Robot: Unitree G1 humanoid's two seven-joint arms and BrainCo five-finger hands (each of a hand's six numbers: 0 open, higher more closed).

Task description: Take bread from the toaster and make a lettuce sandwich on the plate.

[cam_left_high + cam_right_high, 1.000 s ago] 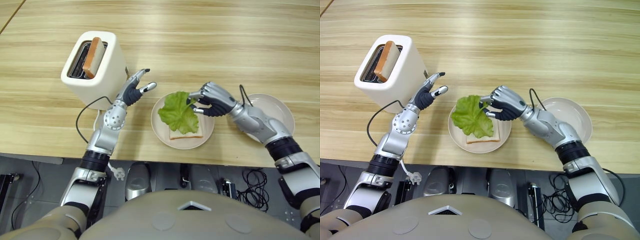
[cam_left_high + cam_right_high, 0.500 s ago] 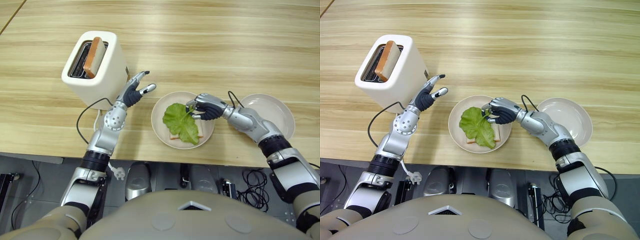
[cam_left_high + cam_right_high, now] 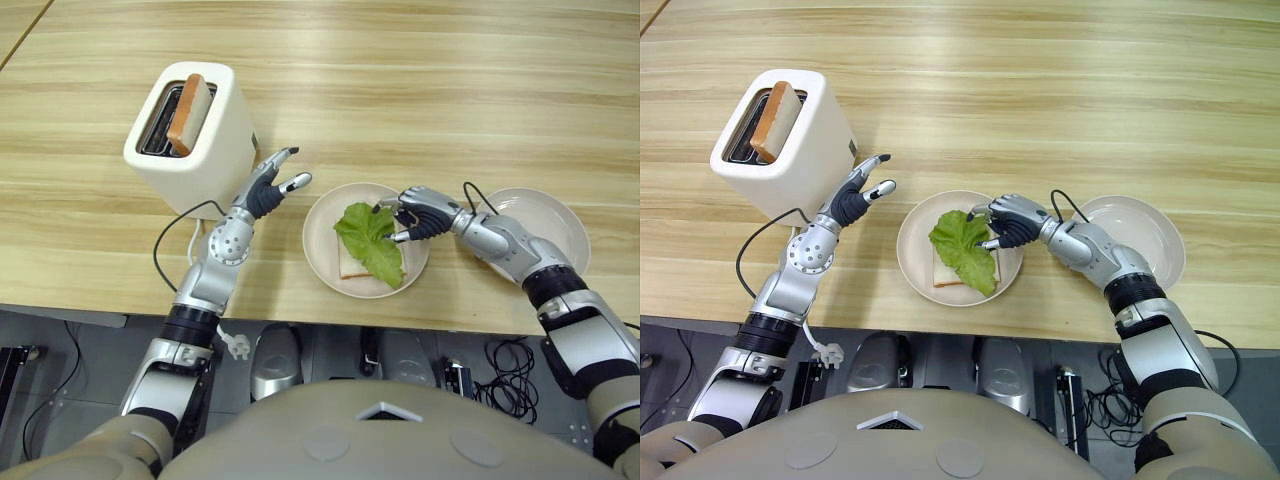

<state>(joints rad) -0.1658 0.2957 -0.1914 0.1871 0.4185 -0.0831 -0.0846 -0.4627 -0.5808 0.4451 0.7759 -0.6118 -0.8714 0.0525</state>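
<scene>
Matt wood-grain table (image 3: 420, 80), glossy plate (image 3: 318, 245)

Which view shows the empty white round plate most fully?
The right eye view: the empty white round plate lies mostly uncovered. In the left eye view the right arm crosses its near-left part.

The left arm was stretched forward from the lower left, with the forearm angled up and to the right and the wrist straight. The left hand (image 3: 266, 188) was open and held nothing; its fingers were extended, pointing forward and to the right, and the thumb was spread apart below them. The right arm was bent at the elbow, with its forearm running low and leftward. The right hand (image 3: 424, 212) was curled, its fingertips parting to let go of the edge of the lettuce leaf (image 3: 368, 238).
</scene>
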